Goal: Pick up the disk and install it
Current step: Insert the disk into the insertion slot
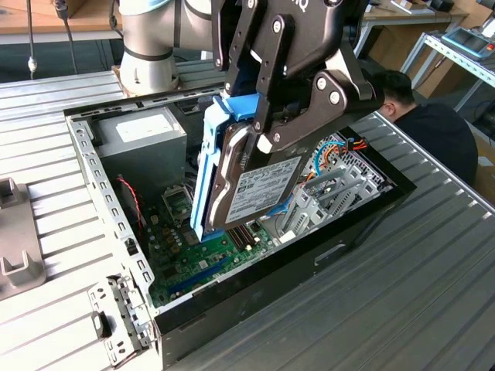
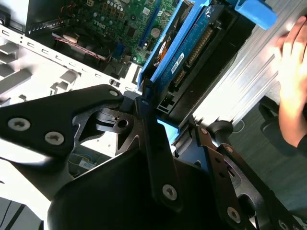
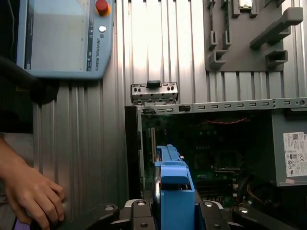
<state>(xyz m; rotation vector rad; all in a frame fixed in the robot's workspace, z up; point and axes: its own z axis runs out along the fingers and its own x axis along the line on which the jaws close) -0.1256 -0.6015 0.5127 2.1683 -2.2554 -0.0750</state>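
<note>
- The pincer is pressed onto the disk, one finger on each flat face, close to the disk's upper end.
- The disk hangs on edge and slightly tilted, clear of every surface, over the middle of the open computer case. The case lies on the ribbed metal table.
- Below the disk lies the green circuit board. The grey drive cage stands just beside the disk, toward the exterior view's right.
- Appearance: a flat grey metal body with a white label on one face, framed by a light blue plastic carrier. In the second wrist view the disk shows its connector edge and blue underside.
- Handling, as a judgement: the body is stiff and fairly heavy for its size. It is likely sensitive to knocks. The smooth faces may slip under a light grip.
- The plastic carrier probably flexes a little, so it is a poor grip point.
- Recommended hold: across the two flat faces, away from the connector edge.
- A person's hand rests on the table beside the case's long wall.
</note>
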